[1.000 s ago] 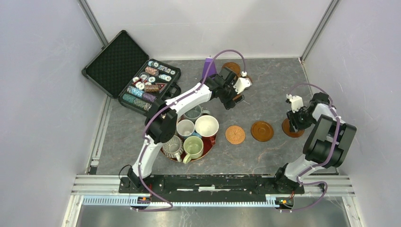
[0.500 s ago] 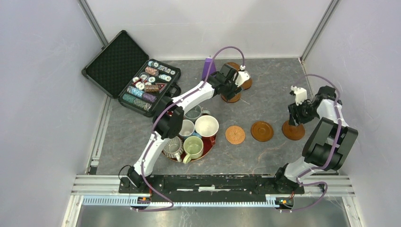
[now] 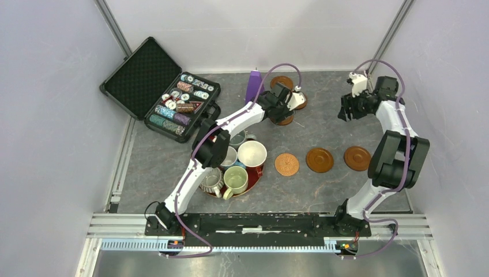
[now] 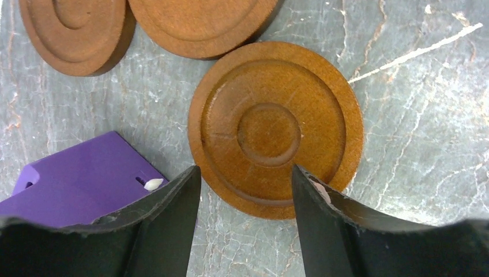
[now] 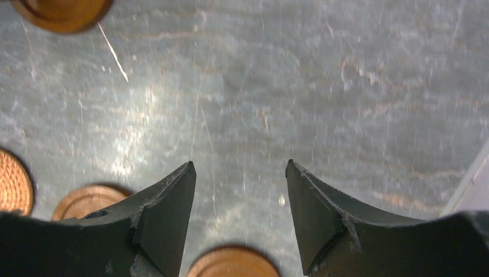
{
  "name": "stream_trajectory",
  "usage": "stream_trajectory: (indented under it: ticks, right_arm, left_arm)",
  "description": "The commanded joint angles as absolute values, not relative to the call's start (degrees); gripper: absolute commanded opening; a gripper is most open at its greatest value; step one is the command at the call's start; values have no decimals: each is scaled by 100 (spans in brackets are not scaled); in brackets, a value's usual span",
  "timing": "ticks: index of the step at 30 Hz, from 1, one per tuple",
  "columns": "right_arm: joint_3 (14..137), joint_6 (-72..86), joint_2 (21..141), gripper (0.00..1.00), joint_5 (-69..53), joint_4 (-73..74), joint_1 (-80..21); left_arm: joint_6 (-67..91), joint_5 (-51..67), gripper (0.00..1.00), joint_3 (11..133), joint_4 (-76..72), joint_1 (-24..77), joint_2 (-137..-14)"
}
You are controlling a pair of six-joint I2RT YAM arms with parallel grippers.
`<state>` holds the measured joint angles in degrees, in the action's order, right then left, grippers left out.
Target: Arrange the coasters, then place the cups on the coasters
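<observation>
No text, label, brand or number can be read in any view. The poker chips [image 3: 180,105] in the tray half of the open black case [image 3: 137,74] carry pale face and edge markings (too small and blurred to make out). The brown coaster [image 4: 275,128] seen close up in the left wrist view shows concentric turned rings only.

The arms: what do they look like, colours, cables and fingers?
Left arm and right arm: white links, black joints, a purple cable looping along each. Left end effector and right end effector: two black tapered fingers with rough edges.
</observation>
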<state>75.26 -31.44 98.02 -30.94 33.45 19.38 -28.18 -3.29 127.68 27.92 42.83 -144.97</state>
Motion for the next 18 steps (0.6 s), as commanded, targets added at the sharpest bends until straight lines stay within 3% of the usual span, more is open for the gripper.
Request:
stream_trajectory:
  ticks: [1, 7, 18]
  right_arm:
    - [8076, -2476, 10235, 67, -2998, 2568, 1486]
    - [8745, -1866, 10992, 70, -2625, 1868, 852]
    - [9640, -1694, 12113, 75, -2147, 1246, 58]
  left_arm:
    - [-3146, 139, 65, 12602, 3060, 4329, -14285]
    - [-3407, 566, 63, 11437, 3011, 4589, -13690]
    - [-3291, 1118, 61, 10435, 3156, 4752, -12913]
